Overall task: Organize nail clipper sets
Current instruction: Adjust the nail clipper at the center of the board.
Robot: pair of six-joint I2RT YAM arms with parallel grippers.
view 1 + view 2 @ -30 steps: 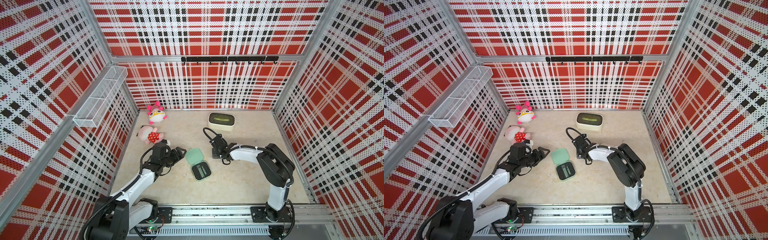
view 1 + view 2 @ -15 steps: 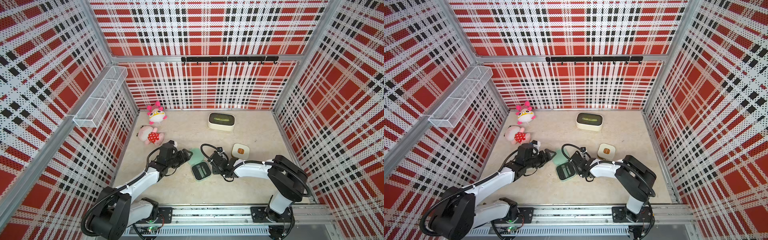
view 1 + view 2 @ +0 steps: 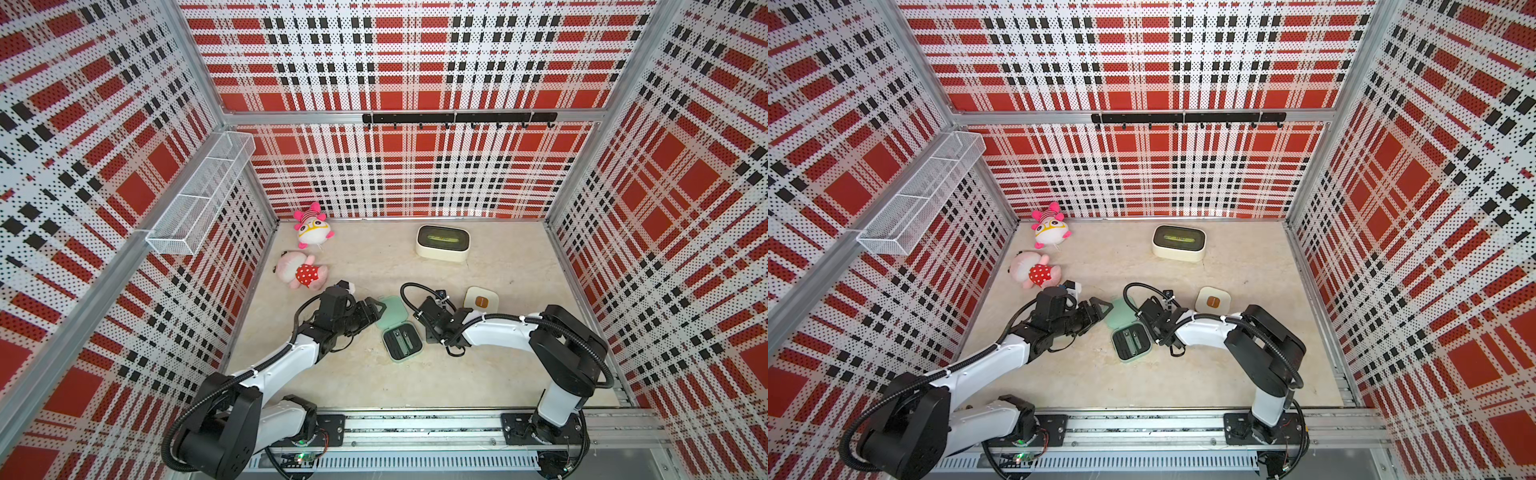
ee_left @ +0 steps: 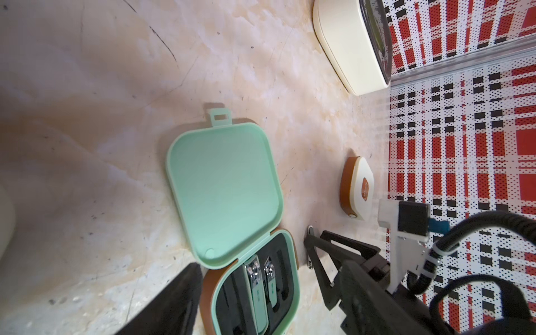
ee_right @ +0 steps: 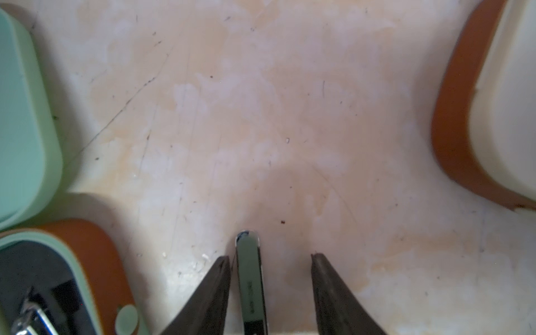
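My half-open right hand (image 5: pixel 269 256) grips nothing, straddling a nail clipper (image 5: pixel 249 275) beside the open mint case (image 5: pixel 23 116), probably its home.

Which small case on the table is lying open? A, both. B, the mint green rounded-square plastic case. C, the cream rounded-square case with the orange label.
B: the mint green rounded-square plastic case has its lid folded back, silver metal clippers showing; the cream rounded-square case is shut.

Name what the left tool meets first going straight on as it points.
Probably the open lid of the mint green case, lying directly ahead of the left tool; their height gap is unclear.
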